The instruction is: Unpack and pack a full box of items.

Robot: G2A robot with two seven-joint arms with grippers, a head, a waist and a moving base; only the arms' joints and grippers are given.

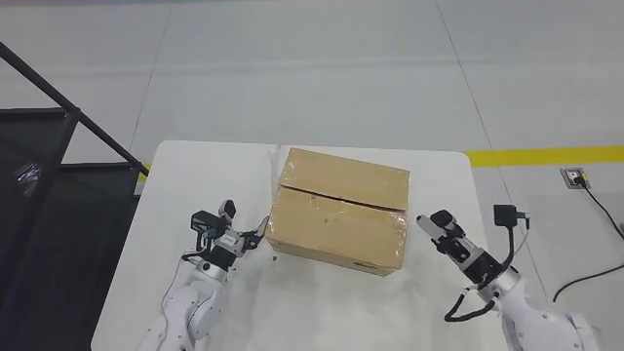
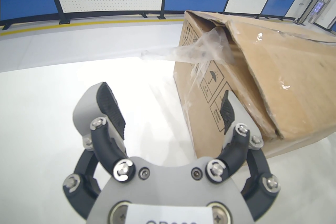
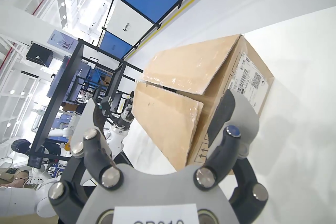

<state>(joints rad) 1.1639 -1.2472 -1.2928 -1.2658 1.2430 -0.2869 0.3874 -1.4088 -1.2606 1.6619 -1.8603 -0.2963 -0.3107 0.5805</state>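
A brown cardboard box lies in the middle of the white table, its top flaps folded shut with a seam across the lid. Loose clear tape hangs off one end of the box. My left gripper is open beside the box's left end, one finger close to the printed side and the other finger over bare table. My right gripper is open next to the box's right end, where a shipping label shows on the box. Nothing is held.
A dark rack frame stands left of the table. A floor socket and cable lie at the right. Yellow floor lines run behind the table. The left arm appears beyond the box in the right wrist view.
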